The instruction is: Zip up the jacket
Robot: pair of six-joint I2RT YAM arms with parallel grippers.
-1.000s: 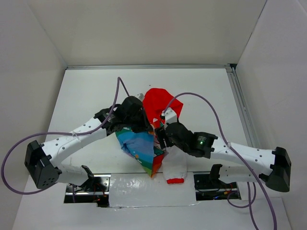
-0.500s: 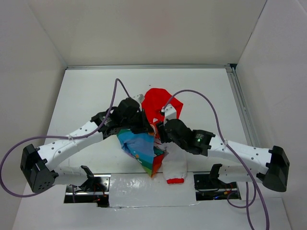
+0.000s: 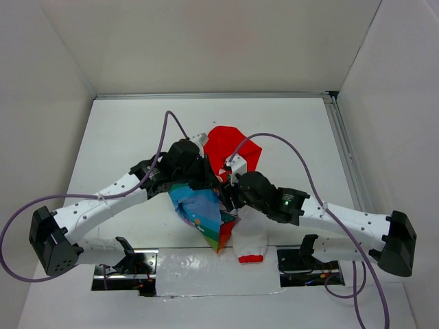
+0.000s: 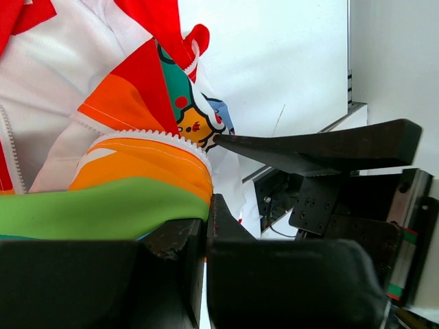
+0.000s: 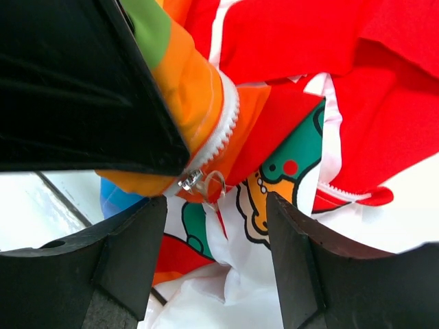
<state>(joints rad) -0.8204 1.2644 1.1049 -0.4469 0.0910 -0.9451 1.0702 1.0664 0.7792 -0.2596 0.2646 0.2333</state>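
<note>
The jacket (image 3: 204, 212) lies crumpled mid-table, with its red hood (image 3: 230, 147) at the far side, a rainbow panel near and a white sleeve (image 3: 250, 240) with a red cuff. My left gripper (image 3: 206, 179) is shut on the jacket's orange and green zipper edge (image 4: 137, 171), as the left wrist view (image 4: 208, 209) shows. My right gripper (image 3: 230, 195) is open and empty. In the right wrist view (image 5: 214, 205) its fingers (image 5: 130, 253) flank the metal zipper slider (image 5: 191, 180) and its clear pull tab (image 5: 215, 185), just short of them. White zipper teeth (image 5: 221, 133) run up from the slider.
White walls surround the table (image 3: 123, 137). A metal rail (image 3: 343, 151) runs along the right side. Purple cables (image 3: 288, 147) arch over both arms. The arm mounts and a shiny strip (image 3: 206, 271) sit at the near edge.
The left arm has shifted a little and its gripper has turned slightly in place. The right gripper has stayed close by the zipper with only small moves. The jacket lies much as before.
</note>
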